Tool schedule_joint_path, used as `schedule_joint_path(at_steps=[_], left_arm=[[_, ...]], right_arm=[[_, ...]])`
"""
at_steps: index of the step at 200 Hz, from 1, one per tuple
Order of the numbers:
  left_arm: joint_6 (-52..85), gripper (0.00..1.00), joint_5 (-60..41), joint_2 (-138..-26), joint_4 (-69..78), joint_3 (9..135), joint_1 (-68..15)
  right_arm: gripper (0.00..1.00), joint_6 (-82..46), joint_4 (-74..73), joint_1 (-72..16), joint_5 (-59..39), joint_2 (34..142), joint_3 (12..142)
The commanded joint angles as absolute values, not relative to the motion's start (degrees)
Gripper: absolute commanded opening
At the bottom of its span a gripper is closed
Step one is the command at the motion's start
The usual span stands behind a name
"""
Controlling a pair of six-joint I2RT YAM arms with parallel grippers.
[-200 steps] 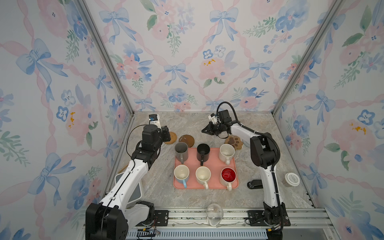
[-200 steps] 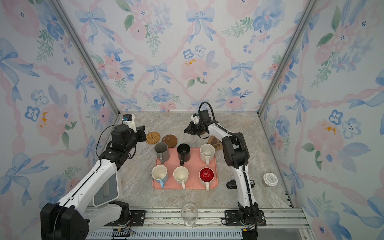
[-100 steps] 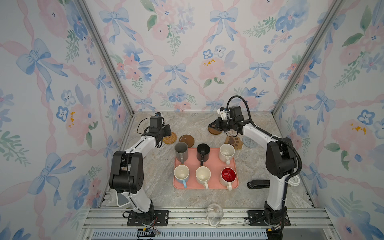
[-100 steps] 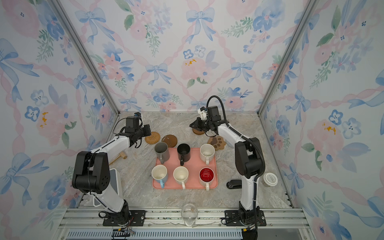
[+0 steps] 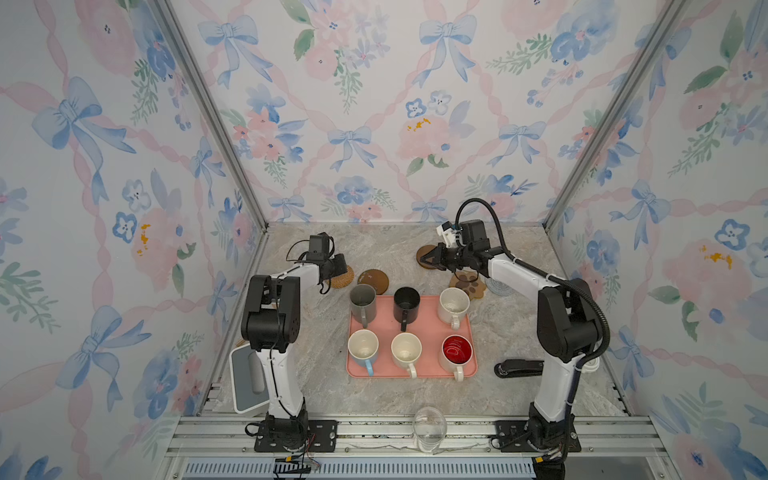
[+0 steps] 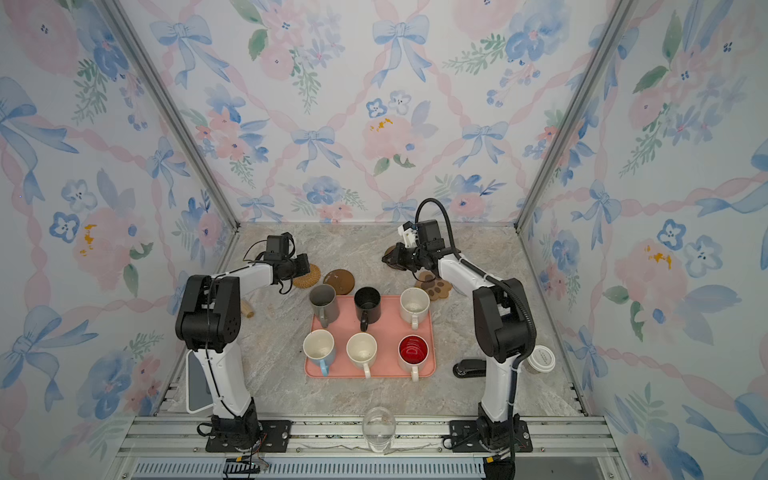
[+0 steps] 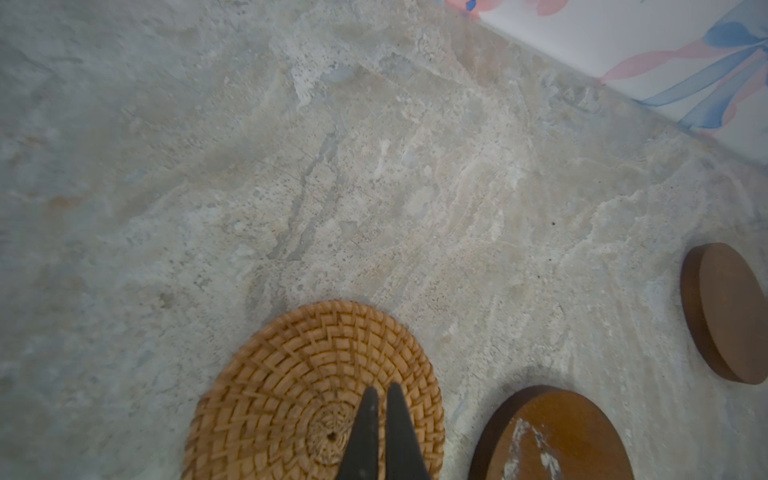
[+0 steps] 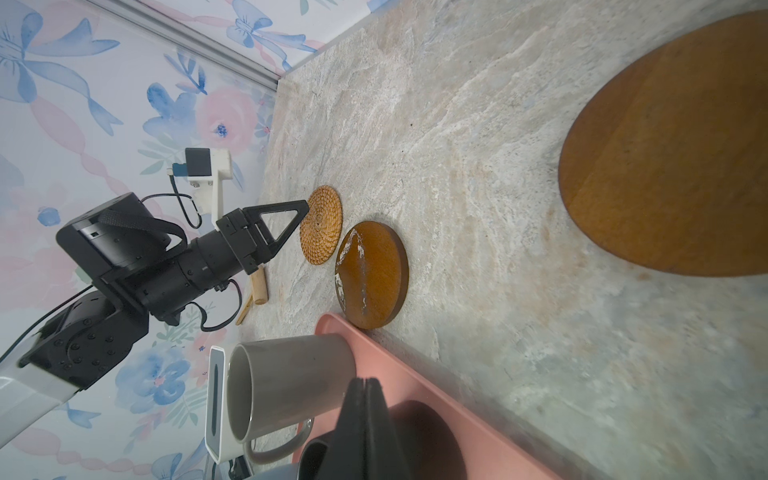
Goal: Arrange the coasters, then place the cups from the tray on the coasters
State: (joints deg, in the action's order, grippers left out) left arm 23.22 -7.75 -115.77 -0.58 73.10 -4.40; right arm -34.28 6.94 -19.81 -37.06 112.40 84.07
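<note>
Arranging seemed in hand: clenched, empty left gripper [image 7: 382,392] over the woven tan rattan round coaster [image 7: 291,374], clenched right gripper [image 8: 365,382] near the far brown round coaster [image 8: 665,145]; next, probably nudging each into place.

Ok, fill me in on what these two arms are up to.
Both arms are reaching behind the tray to sort the coasters. The left gripper is shut, with its tips over the rattan coaster. The right gripper, shut and empty, hangs by a brown round coaster. All six mugs sit on the tray, and none is on a coaster yet.
</note>
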Motion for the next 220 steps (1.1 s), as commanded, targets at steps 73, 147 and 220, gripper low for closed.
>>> schedule_joint_path(at_steps=[73, 147, 220], left_arm=[[24.38, 0.0, -3.61, -118.62, -3.7, 71.06, -6.63], [24.37, 0.0, -1.69, -115.93, -3.69, 67.09, -7.03], [24.65, 0.0, -1.49, -114.5, -3.6, 65.57, -7.47]], right_arm=[[0.0, -34.63, 4.97, -20.07, -37.53, 110.91, 84.08], [0.0, -35.24, 4.44, -20.81, -37.61, 111.91, 84.11], [0.0, -35.33, 3.78, -21.04, -37.88, 111.88, 83.75]])
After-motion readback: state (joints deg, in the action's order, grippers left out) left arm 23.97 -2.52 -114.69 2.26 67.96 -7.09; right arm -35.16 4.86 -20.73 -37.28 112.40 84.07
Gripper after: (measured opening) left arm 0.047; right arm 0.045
